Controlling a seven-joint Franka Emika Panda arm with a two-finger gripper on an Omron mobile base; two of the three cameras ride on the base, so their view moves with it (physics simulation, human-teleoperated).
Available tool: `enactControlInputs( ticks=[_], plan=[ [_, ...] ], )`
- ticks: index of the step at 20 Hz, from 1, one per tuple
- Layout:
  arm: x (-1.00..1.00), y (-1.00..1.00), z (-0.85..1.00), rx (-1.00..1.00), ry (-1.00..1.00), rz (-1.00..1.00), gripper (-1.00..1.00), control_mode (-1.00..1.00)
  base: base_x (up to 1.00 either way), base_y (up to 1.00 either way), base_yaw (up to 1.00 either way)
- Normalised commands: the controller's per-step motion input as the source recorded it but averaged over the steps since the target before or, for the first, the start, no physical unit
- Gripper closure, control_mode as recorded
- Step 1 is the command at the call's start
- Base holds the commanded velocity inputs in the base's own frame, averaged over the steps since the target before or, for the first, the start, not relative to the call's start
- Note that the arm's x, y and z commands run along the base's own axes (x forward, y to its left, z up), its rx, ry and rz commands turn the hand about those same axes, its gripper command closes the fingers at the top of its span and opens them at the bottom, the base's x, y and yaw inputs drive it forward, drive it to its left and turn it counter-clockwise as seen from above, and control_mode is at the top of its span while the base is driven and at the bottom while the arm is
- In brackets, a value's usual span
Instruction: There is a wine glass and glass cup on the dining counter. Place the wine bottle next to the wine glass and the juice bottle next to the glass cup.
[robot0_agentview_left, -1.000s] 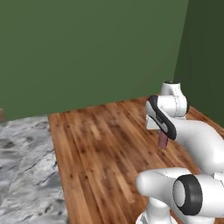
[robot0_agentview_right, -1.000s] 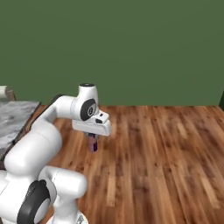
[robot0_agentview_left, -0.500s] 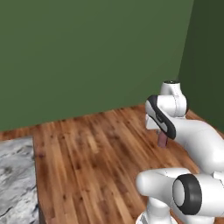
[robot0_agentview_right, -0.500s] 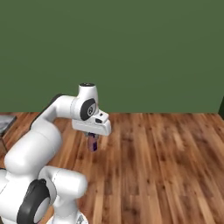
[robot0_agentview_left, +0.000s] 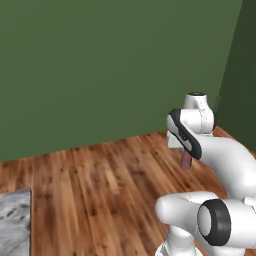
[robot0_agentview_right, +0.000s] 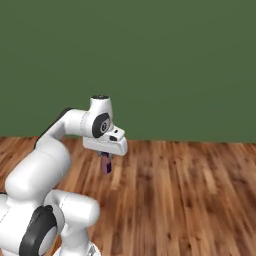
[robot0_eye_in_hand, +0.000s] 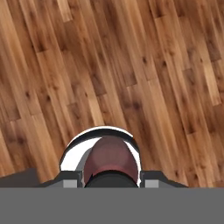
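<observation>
- table (robot0_agentview_left: 14, 220): just a marbled grey-white corner at about 8 o'clock in the left base view, cut off by the frame edge; which marbled top it is can't be judged from this sliver, and nothing on it is visible
- wood floor (robot0_agentview_left: 100, 185): brown planks under the robot, green wall behind
- juice bottle (robot0_agentview_left: 186, 159): reddish-pink, hanging under the hand at roughly 3 o'clock in the left base view, carried in the air over the floor, well apart from the table corner
- pincer (robot0_agentview_right: 106, 161): narrow, clamped on the juice bottle, seen about 7 o'clock of centre in the right base view; fingertips mostly hidden by the hand housing, so the exact contact line is hard to read
- handling, judged: small squat bottle, likely light and rigid, smooth sides could slip if the squeeze is weak; hold looks to be high on the body or at the cap, which should suit setting it down upright
- hand view: bottle seen end-on at 6 o'clock, a rounded reddish dome with a pale ring around it; cap colour and label not readable from this angle
- hidden: wine glass, glass cup and wine bottle lie outside what these frames cover, so the drop spot can't be judged yet
- lower part of bottle looks dark purple in the right base view; too small to say if that is shadow or cap
</observation>
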Motion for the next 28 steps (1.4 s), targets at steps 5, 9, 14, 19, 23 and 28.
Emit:
enactControlInputs(
  ticks=[5, 9, 14, 19, 23, 28],
  plan=[
    [0.0, 0.0, 0.0, 0.0, 0.0, 0.0, 1.0, 1.0, 0.84, -0.13, 0.19],
    [0.0, 0.0, 0.0, 0.0, 0.0, 0.0, 1.0, 1.0, 0.82, -0.1, 0.24],
    [0.0, 0.0, 0.0, 0.0, 0.0, 0.0, 1.0, 1.0, 0.82, -0.12, 0.22],
    [0.0, 0.0, 0.0, 0.0, 0.0, 0.0, 1.0, 1.0, 0.75, -0.09, 0.34],
    [0.0, 0.0, 0.0, 0.0, 0.0, 0.0, 1.0, 1.0, 0.63, -0.05, 0.52],
    [0.0, 0.0, 0.0, 0.0, 0.0, 0.0, 1.0, 1.0, 0.55, -0.03, 0.59]
  ],
)
